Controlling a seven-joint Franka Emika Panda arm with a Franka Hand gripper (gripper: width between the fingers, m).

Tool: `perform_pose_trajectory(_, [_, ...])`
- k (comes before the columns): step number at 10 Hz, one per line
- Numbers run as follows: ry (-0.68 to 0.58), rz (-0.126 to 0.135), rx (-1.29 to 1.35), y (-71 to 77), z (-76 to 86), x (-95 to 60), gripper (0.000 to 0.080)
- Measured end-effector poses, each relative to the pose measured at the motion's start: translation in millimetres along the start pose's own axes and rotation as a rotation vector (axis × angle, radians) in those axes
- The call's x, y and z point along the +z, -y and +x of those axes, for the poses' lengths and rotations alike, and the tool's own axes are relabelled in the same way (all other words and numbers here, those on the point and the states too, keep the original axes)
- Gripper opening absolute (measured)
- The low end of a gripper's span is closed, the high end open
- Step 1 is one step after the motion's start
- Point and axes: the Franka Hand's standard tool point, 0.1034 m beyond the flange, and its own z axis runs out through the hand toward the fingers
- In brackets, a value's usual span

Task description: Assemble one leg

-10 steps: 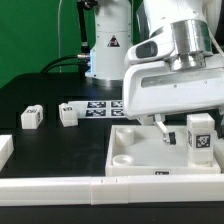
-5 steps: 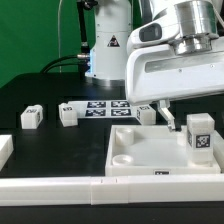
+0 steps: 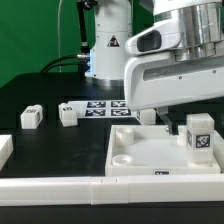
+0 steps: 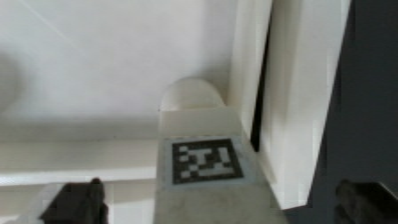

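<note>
One leg [image 3: 200, 136], a small white block with a square tag, stands upright on the right part of the large white panel [image 3: 140, 152]. My gripper [image 3: 172, 112] hangs above the panel, just to the exterior view's left of that leg; the arm's white body hides most of its fingers. In the wrist view the same leg [image 4: 203, 150] lies between my dark fingertips [image 4: 75, 201], with a gap on each side. The gripper [image 4: 219, 204] is open and holds nothing. Three more legs [image 3: 32, 116] [image 3: 68, 114] [image 3: 147, 116] sit on the black table.
The marker board [image 3: 100, 107] lies behind the loose legs. A long white bar [image 3: 60, 186] runs along the front edge, and another white part [image 3: 5, 150] sits at the exterior view's left. The robot base stands behind.
My gripper has risen from the panel. The leg on the panel stays standing where it was.
</note>
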Motion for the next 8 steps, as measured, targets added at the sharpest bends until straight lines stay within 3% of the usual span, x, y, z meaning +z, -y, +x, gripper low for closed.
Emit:
perform_pose_trajectory(1, [0.126,0.013,0.005,0.9,-7.4,-2.4,0.0649])
perform_pose_trajectory(2, [0.161,0.02,0.007,3.0,-1.7,-3.6,0.0649])
perform_pose_trajectory(6, [0.139,0.019,0.001,1.3,2.3,0.6,0.0623])
perform_pose_trajectory(7, [0.139,0.019,0.001,1.3,2.2,0.7,0.0445])
perform_pose_trajectory(8, [0.139,0.019,0.001,1.1,2.1,0.8,0.0445])
